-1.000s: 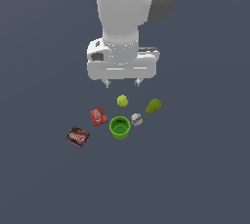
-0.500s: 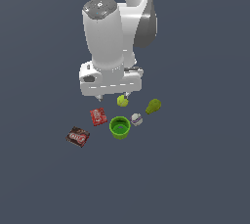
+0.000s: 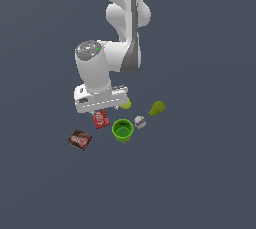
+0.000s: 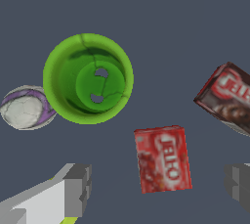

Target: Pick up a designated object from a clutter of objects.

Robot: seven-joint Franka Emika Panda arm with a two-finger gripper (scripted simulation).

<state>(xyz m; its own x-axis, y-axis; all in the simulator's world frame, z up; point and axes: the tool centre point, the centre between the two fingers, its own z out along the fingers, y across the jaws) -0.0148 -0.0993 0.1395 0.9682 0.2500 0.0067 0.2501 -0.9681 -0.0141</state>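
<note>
We saw the red box [image 4: 163,158] lying flat on the dark tabletop [image 3: 200,173], between the green cup [image 4: 88,78] and the brown box [image 4: 227,97], touching neither. In the wrist view it sat between the two fingers [image 4: 75,189] of our jaws [image 4: 158,189], nearer the far finger than the near one. The jaws stood wide open, holding nothing. The box's long axis ran roughly across the line joining the fingers, so we judged a straight descent would close on its shorter width.
</note>
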